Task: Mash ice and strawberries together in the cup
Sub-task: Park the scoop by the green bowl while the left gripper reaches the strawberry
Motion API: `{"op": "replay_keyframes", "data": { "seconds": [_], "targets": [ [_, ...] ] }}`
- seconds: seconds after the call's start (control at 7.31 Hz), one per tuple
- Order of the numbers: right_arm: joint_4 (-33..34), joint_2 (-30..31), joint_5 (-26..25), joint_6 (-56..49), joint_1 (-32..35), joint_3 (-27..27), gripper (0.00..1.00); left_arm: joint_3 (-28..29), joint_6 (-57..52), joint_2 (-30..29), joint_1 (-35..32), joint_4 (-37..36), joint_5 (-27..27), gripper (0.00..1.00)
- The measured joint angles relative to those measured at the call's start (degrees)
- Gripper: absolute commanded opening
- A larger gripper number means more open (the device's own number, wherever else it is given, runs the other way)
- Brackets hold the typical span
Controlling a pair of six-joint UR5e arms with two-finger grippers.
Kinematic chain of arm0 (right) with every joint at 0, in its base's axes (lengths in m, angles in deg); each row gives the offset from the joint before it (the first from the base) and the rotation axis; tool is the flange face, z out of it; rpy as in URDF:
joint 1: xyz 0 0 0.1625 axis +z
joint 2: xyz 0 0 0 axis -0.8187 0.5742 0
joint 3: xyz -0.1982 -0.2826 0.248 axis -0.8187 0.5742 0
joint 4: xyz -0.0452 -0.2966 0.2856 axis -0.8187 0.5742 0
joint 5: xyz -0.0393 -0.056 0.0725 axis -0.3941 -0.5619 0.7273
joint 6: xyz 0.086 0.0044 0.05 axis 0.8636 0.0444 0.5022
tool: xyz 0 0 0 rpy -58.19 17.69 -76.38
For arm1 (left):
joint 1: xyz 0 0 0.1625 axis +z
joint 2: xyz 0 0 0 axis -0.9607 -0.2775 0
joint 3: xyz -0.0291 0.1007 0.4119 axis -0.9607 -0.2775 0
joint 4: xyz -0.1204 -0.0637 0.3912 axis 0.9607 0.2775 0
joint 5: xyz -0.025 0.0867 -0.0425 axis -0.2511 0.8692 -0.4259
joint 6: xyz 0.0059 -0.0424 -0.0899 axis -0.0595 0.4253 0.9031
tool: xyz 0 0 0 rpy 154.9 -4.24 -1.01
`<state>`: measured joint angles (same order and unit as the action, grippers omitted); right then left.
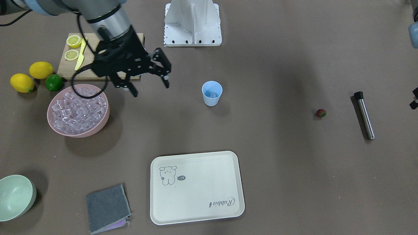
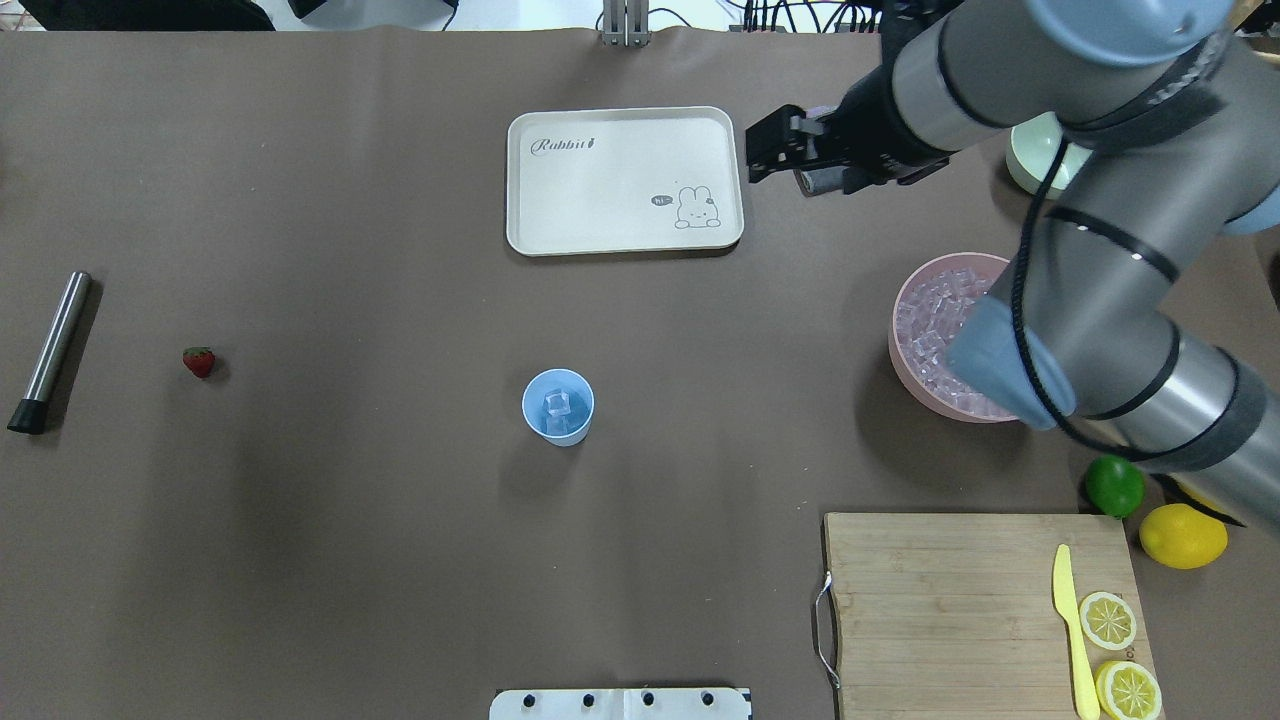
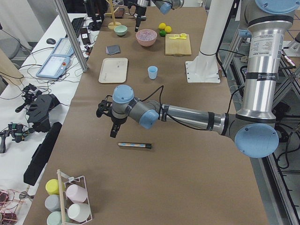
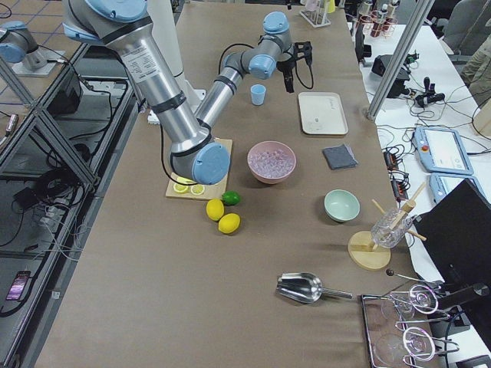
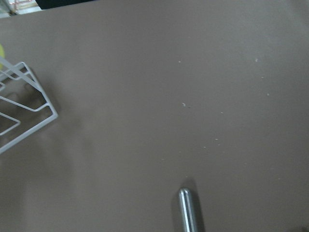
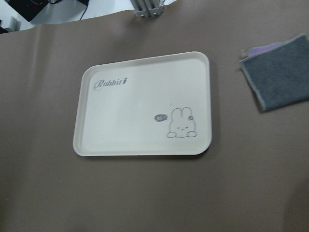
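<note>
The light-blue cup (image 1: pixel 212 93) stands upright mid-table with an ice cube (image 2: pixel 557 404) inside. More ice (image 1: pixel 78 109) fills a pink bowl (image 1: pixel 98 128). The strawberry (image 1: pixel 321 113) lies alone on the table, near a steel muddler (image 1: pixel 364 115). My right gripper (image 1: pixel 150 88) hangs open and empty between the pink bowl and the cup, above the table. In the exterior left view my left gripper (image 3: pixel 113 130) hovers just over the muddler (image 3: pixel 134 146); it is open. The left wrist view shows the muddler tip (image 5: pixel 189 210) and a corner of a white wire rack.
A cream tray (image 1: pixel 196 187) lies beyond the cup. A wooden board (image 2: pixel 950 600) holds lemon slices and a yellow knife. Two lemons, a lime (image 1: pixel 53 82), a pale-green bowl (image 1: pixel 14 195) and a grey cloth (image 1: pixel 107 207) lie around the pink bowl.
</note>
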<state>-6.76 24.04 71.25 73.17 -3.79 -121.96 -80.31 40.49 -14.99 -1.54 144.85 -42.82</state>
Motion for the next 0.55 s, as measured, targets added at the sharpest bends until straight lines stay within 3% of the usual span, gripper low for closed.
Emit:
{"op": "replay_keyframes", "data": {
  "seconds": [0.27, 0.55],
  "targets": [
    [0.06, 6.54, 3.05, -7.10, 5.54, 0.70, 1.00, -5.45, 8.91, 2.34, 9.57, 0.95, 7.11, 0.98],
    [0.13, 9.30, 5.64, -10.06, 9.01, 2.92, 1.00, -7.30, 18.70, 2.40, 19.42, 2.66, 13.85, 0.98]
  ]
}}
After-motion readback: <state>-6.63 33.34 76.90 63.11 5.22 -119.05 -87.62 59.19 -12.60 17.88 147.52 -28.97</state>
